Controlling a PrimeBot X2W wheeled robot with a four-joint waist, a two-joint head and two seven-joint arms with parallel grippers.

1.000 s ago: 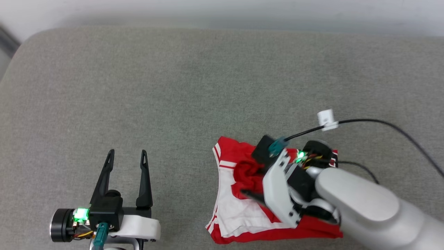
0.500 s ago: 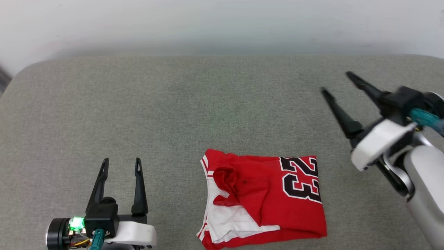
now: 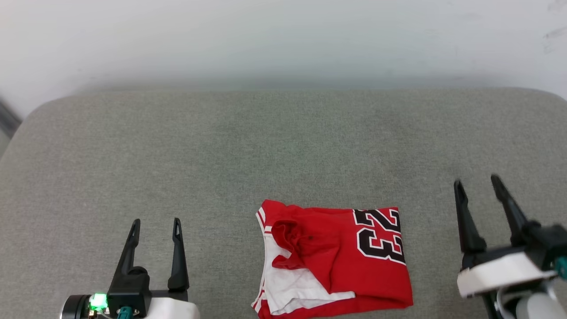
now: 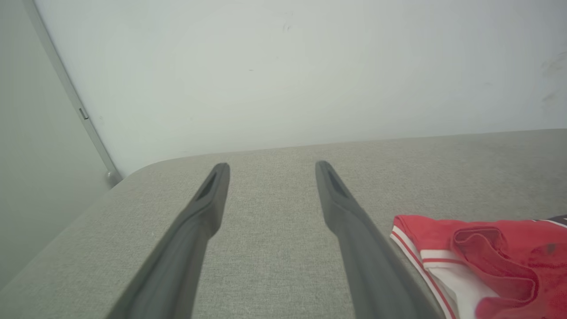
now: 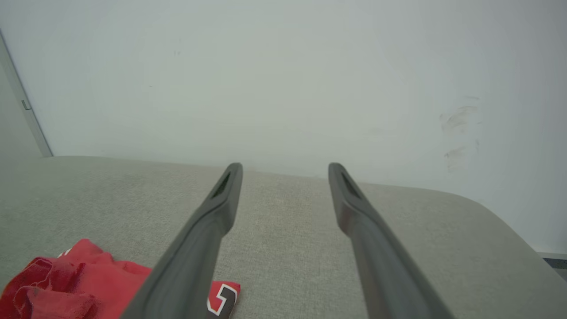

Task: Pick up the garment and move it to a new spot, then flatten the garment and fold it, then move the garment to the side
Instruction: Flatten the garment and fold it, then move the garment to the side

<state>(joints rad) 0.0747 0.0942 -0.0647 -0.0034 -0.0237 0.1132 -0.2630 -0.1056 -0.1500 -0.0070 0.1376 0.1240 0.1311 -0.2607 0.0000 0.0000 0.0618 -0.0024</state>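
Observation:
The garment (image 3: 350,257) lies folded into a rough rectangle near the front middle of the grey cushion, red with a black "23" on its right part and a white sleeve at its lower left. My left gripper (image 3: 155,221) stands open at the lower left, well apart from it. To the garment's right, my right gripper (image 3: 477,182) is open too, clear of the cloth. The left wrist view has the garment (image 4: 487,261) at its lower right, beside my open left gripper (image 4: 270,166). In the right wrist view the garment (image 5: 75,288) sits lower left of my open right gripper (image 5: 283,167).
The grey cushion (image 3: 266,146) spreads wide behind and to both sides of the garment, with rounded corners at back left and back right. A pale wall (image 3: 283,40) rises right behind its far edge.
My right gripper has lifted off the garment, swung out to the right and now hangs in the air beside it, empty. The garment stays folded. The head camera has tilted up. The left gripper has moved only a little.

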